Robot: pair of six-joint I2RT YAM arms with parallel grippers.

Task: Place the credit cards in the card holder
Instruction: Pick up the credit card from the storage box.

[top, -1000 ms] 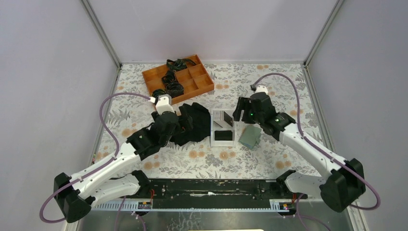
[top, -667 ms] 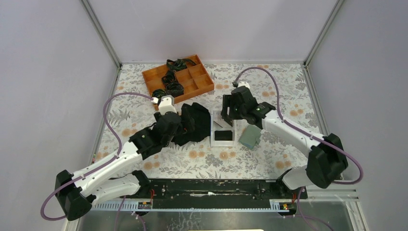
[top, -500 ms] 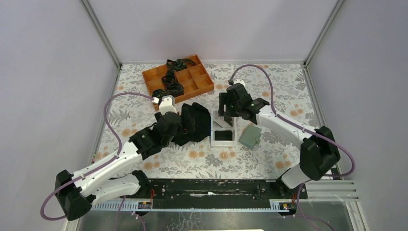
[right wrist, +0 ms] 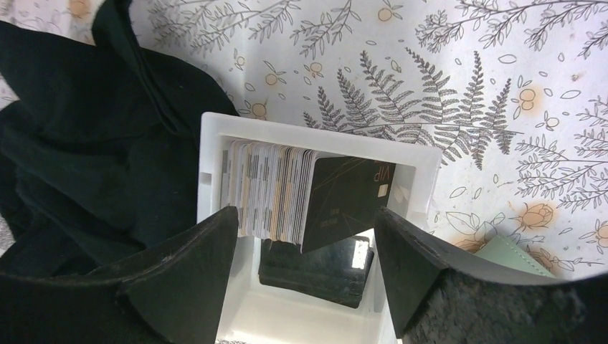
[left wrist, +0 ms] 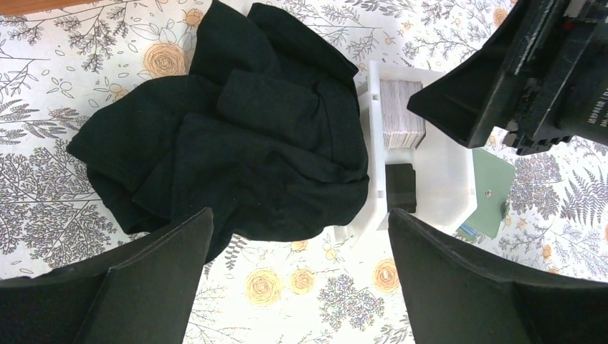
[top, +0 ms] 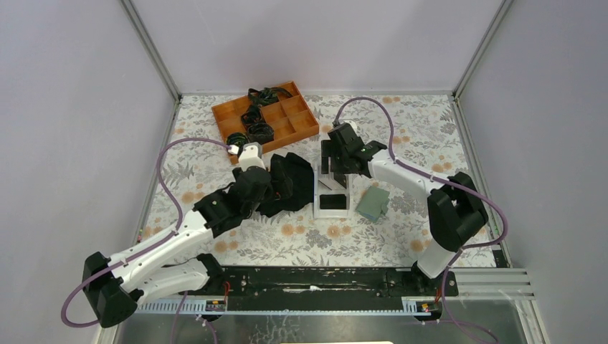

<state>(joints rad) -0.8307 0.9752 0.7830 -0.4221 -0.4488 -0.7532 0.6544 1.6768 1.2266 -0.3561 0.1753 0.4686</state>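
Note:
The credit cards stand on edge as a stack (right wrist: 269, 190) in the far end of a white tray (right wrist: 211, 136), with a black card (right wrist: 344, 197) leaning against them. More black cards (right wrist: 315, 266) lie flat in the near end. My right gripper (right wrist: 305, 215) is open and empty, hovering over the tray with a finger on each side of the stack. The sage-green card holder (top: 373, 204) lies flat right of the tray (top: 316, 193). My left gripper (left wrist: 300, 215) is open and empty over the black cloth (left wrist: 244, 136), left of the tray (left wrist: 448, 154).
The crumpled black cloth (top: 287, 185) lies against the tray's left side. An orange compartment box (top: 267, 117) with black items stands at the back left. The floral table cover (top: 401, 136) shows around them. Walls close in the table's sides and back.
My right arm swung left from above the card holder to above the tray's far end. The card holder stayed on the table. My left arm barely moved.

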